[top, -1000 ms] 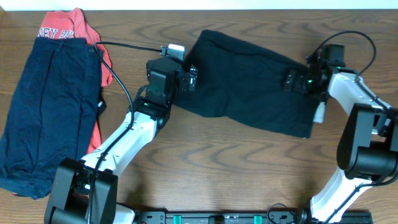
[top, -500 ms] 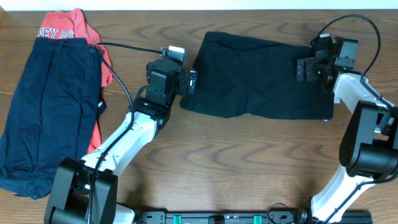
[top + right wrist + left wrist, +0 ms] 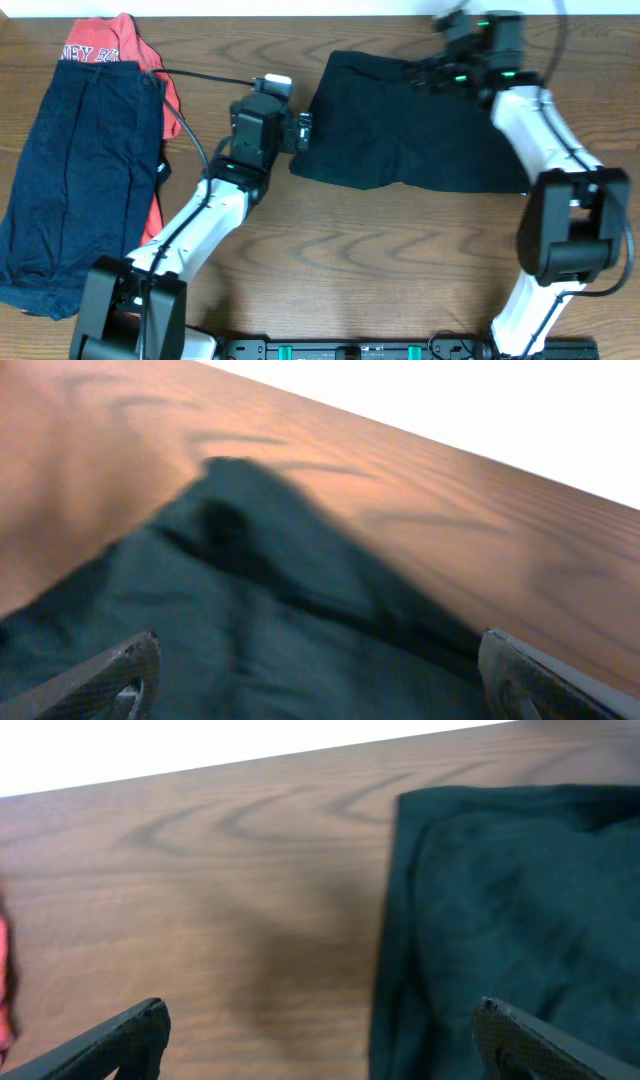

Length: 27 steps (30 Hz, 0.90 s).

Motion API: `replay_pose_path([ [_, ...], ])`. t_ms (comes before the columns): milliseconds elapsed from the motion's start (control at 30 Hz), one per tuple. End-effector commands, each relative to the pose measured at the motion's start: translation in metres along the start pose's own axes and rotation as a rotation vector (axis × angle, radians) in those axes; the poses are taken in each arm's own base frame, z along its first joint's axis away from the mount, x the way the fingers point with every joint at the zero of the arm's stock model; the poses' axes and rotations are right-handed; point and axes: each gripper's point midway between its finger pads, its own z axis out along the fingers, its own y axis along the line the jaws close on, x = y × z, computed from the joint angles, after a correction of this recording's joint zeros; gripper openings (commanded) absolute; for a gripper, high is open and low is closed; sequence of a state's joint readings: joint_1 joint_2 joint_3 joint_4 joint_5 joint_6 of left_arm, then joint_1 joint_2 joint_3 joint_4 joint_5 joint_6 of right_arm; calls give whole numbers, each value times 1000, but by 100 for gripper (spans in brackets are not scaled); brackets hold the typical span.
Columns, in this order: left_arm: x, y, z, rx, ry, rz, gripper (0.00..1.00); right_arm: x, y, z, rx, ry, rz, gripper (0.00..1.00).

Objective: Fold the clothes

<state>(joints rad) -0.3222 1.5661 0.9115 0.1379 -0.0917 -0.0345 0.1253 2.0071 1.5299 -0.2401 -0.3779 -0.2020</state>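
Note:
A plain black garment (image 3: pixel 410 135) lies spread flat on the table, right of centre. My left gripper (image 3: pixel 304 131) is open at its left edge. In the left wrist view that edge of the black garment (image 3: pixel 520 900) runs between the spread fingertips of the left gripper (image 3: pixel 320 1040), with bare wood on the left. My right gripper (image 3: pixel 432 76) hovers open over the garment's far edge. Through the right wrist camera, the black garment (image 3: pixel 250 590) fills the gap in the right gripper (image 3: pixel 320 680). Navy-blue shorts (image 3: pixel 80 170) lie at the far left over a coral-red lettered tee (image 3: pixel 100 42).
The wooden table (image 3: pixel 360 260) reaches a pale far edge just behind the garments. A black cable (image 3: pixel 200 72) runs from the left wrist across the table toward the shorts. Both arm bases (image 3: pixel 350 350) stand at the near edge.
The black garment's right side swung from a skewed lie to a squared, flat one. My right arm then moved left and away to the garment's far edge. The left arm barely moved.

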Motion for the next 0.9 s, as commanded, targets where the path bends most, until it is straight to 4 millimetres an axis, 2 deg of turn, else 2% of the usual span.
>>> replay_pose_path([
  [0, -20, 24, -15, -35, -41, -96, 98, 0, 26, 22, 29, 21, -87, 99],
  [200, -5, 46, -21, -81, 27, -114, 98, 10, 57, 61, 10, 17, -141, 99],
  [467, 10, 48, -22, -89, 90, -108, 98, 35, 70, 103, -26, 67, -131, 97],
  [600, 10, 48, -21, -89, 90, -108, 98, 33, 71, 107, -30, 62, -106, 52],
  [767, 10, 48, -21, -89, 90, -108, 98, 32, 71, 107, -29, 60, -106, 17],
  [867, 10, 48, -21, -89, 90, -108, 98, 28, 72, 105, -29, 52, -90, 6],
])
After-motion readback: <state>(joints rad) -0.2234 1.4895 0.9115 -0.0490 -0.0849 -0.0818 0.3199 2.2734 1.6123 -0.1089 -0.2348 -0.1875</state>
